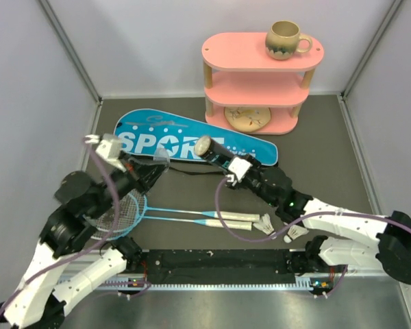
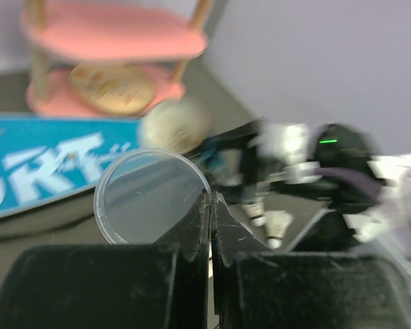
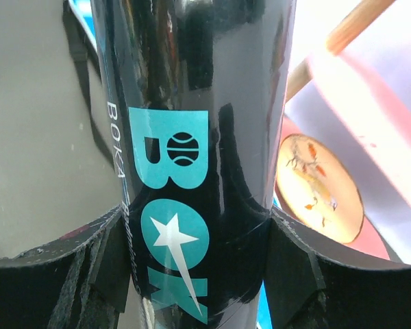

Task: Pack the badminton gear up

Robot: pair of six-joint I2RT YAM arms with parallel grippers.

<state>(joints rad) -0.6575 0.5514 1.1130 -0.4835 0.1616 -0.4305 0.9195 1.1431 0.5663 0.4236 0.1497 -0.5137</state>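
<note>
Above the table's [image 1: 315, 137] middle, the right gripper [image 3: 198, 267] clamps the black tube [image 3: 192, 103]; the left gripper [image 2: 211, 205] pinches its clear lid [image 2: 147, 199]. Shuttlecocks [image 1: 264, 223] lie near the front edge, so loading them seems next, which needs a freed gripper.

Top external: fixed, high behind the arm bases, tilted down and forward over the dark table [image 1: 315, 144] toward the pink three-tier wooden shelf [image 1: 260, 51] at the far side. Whole workspace in frame.

Left wrist: low, just behind the left gripper [image 2: 210, 202], facing across toward the right arm. Clear round plastic lid [image 2: 144, 199] at the fingertips; background blurred.

Right wrist: just behind the right gripper [image 3: 198, 240], looking along the glossy black tube with teal lettering [image 3: 192, 82], which fills most of the frame.

All three share the shelf's bottom tier and its round beige patterned plate [image 1: 247, 118].
</note>
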